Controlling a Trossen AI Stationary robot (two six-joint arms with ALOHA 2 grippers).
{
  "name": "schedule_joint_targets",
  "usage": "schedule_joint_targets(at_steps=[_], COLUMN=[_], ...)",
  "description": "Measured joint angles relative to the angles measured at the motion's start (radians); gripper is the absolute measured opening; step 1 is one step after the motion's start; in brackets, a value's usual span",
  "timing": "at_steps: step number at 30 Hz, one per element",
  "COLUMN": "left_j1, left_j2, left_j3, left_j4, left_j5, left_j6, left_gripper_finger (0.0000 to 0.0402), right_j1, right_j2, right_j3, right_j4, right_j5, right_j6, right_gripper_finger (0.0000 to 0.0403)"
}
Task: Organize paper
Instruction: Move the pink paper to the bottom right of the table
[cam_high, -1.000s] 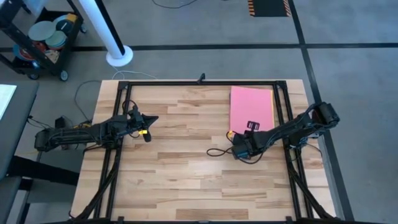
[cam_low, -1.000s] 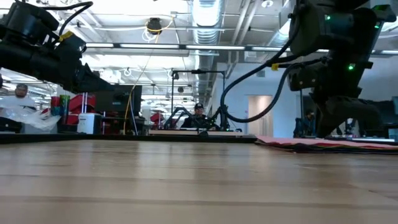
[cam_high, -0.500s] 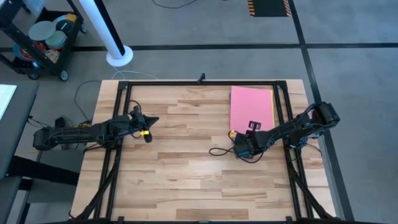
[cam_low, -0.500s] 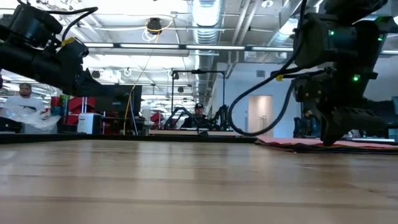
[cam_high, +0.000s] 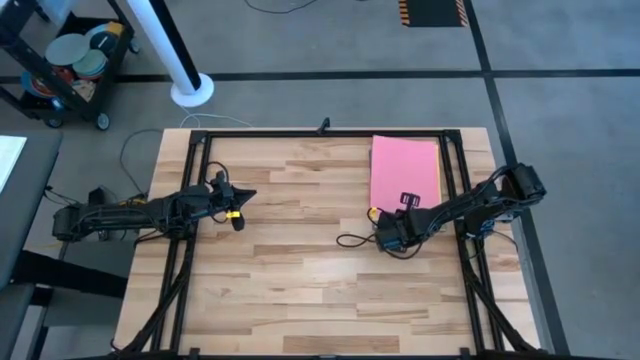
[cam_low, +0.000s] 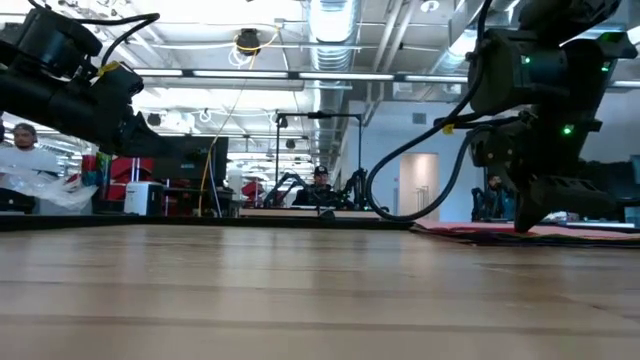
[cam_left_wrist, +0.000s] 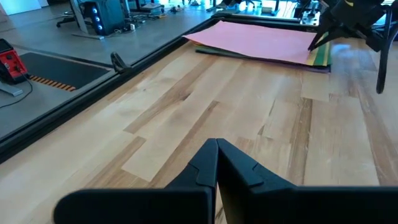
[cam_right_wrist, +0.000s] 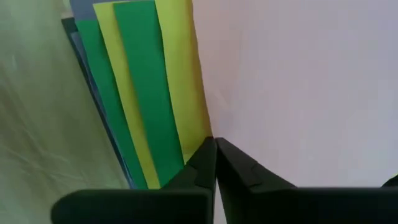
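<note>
Paper stack (cam_high: 405, 170) lies flat at the far right of the wooden table (cam_high: 300, 260), long side running front to back, just inside the black frame rail (cam_high: 452, 180) on that side. Top sheet is pink. In the right wrist view the lower sheets fan out past the pink edge: yellow (cam_right_wrist: 180, 81), green (cam_right_wrist: 140, 93), a second yellow strip, a second green one, then a bluish-purple edge (cam_right_wrist: 93, 93) nearest the bare wood. The left wrist view shows the same stack (cam_left_wrist: 261, 42) with the lower sheets peeking out along its near edge.

Right gripper (cam_high: 403, 203) sits over the near end of the stack, at its left corner. Its fingers (cam_right_wrist: 214, 162) are pressed together with no gap, tips at the boundary between pink and yellow; the pink sheet's edge is held between them. The tips touch the paper. A loose black cable (cam_high: 352, 241) loops above the table just left of that wrist.

Left gripper (cam_high: 240, 192) hovers at the table's left side, well apart from the stack, fingers (cam_left_wrist: 217, 168) closed on nothing.

Surroundings: white pillar base (cam_high: 191, 92) beyond the table's far left corner; a cart with coloured plates (cam_high: 75, 60) farther left. Low view shows an open workshop behind the table, a person (cam_low: 22, 140) at far left.
</note>
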Motion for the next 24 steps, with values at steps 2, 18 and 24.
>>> schedule_joint_targets(at_steps=[2, 18, 24], left_j1=[0.000, 0.000, 0.000], left_j2=[0.000, 0.000, 0.000], left_j3=[0.000, 0.000, 0.000], left_j4=[0.000, 0.001, 0.001], left_j5=[0.000, -0.001, -0.001], left_j6=[0.000, -0.042, -0.045], left_gripper_finger=[0.0000, 0.0000, 0.0000], right_j1=[0.006, 0.263, 0.409], right_j2=[-0.003, -0.078, -0.075], right_j3=[0.000, 0.128, 0.176], right_j4=[0.000, 0.032, 0.123], right_j5=[-0.017, -0.376, -0.446], right_j6=[0.000, 0.238, 0.501], right_gripper_finger=[0.0001, 0.0000, 0.0000])
